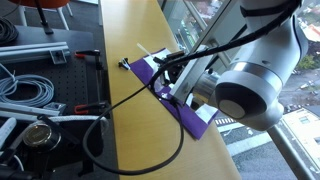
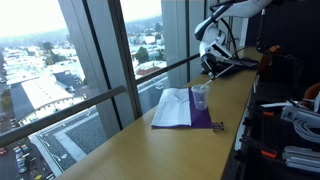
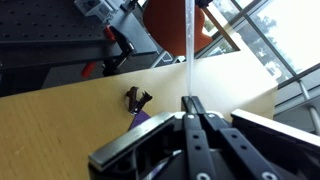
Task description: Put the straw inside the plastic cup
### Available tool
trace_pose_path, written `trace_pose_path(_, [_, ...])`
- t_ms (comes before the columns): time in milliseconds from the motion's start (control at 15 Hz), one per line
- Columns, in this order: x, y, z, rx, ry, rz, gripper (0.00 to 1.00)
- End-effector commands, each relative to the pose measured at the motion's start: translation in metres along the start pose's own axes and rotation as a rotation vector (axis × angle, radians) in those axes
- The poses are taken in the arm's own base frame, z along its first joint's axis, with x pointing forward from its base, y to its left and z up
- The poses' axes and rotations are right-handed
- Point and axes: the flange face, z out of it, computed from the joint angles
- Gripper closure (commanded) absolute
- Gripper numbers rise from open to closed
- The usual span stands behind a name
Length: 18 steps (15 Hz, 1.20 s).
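My gripper (image 3: 192, 102) is shut on the thin pale straw (image 3: 188, 40), which sticks straight out past the fingertips in the wrist view. In an exterior view the gripper (image 1: 173, 61) hangs low over the wooden table, and the straw (image 1: 148, 51) points away from it across the tabletop. The clear plastic cup (image 2: 200, 96) stands upright on the purple mat (image 2: 190, 122), beside a white sheet (image 2: 175, 106). The cup does not show in the wrist view. The straw is outside the cup.
A small dark staple remover (image 3: 137, 98) lies at the mat's end and also shows in an exterior view (image 2: 217, 126). A black cable (image 1: 140, 95) loops over the table. Window glass runs along one table edge, and equipment and cables (image 1: 30, 90) along the opposite one.
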Motion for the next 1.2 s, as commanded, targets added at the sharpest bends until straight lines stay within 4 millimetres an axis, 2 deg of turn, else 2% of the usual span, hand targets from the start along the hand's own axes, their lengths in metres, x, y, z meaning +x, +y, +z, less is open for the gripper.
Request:
trace_pose_path(0, [0.001,0.0,-0.01,0.04,-0.015,0.016,1.0])
trace_pose_path(267, [0.005,0.004,-0.012,0.043,-0.013,0.029,1.0])
trace_pose_path(533, [0.006,0.014,-0.025,0.062,-0.006,0.04,1.0])
trace_pose_path(1133, [0.025,0.013,-0.021,0.135,-0.026,0.063,1.0])
